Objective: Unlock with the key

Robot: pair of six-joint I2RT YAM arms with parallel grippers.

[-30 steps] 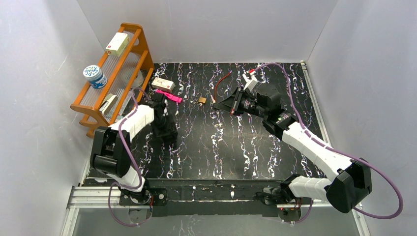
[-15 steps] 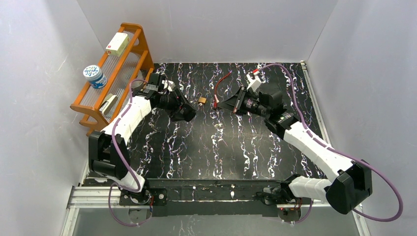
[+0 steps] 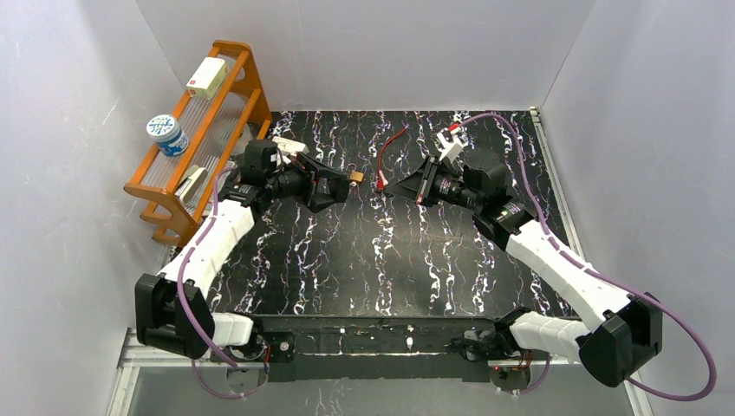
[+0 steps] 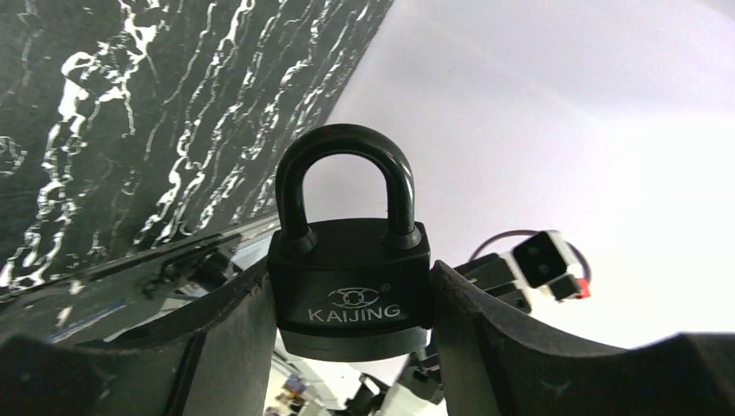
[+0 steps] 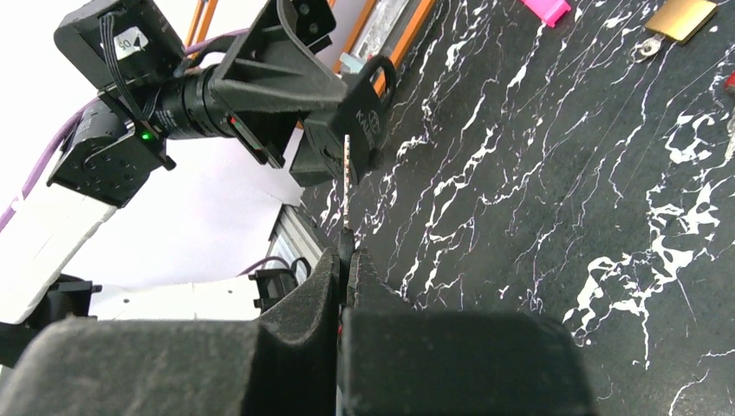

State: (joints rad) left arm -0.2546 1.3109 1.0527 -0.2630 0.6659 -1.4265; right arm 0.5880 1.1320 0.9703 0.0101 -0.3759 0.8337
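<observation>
Firmly clamped in the left gripper (image 3: 336,184), the black KAIJING padlock (image 4: 351,277) hangs above the black, white-veined tabletop (image 3: 390,260). The right gripper (image 5: 345,260) pinches the key (image 5: 347,178), facing it. An orange wooden rack (image 3: 221,130) stands left, and white walls (image 3: 390,52) surround.

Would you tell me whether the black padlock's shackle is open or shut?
Shut: both legs of the shackle sit inside the black padlock, held by the left pincer.

Orange wooden rack (image 3: 227,104), white box (image 3: 205,77) on top, blue-white tub (image 3: 167,135), red cable (image 3: 387,148) on marbled mat (image 3: 364,260)
</observation>
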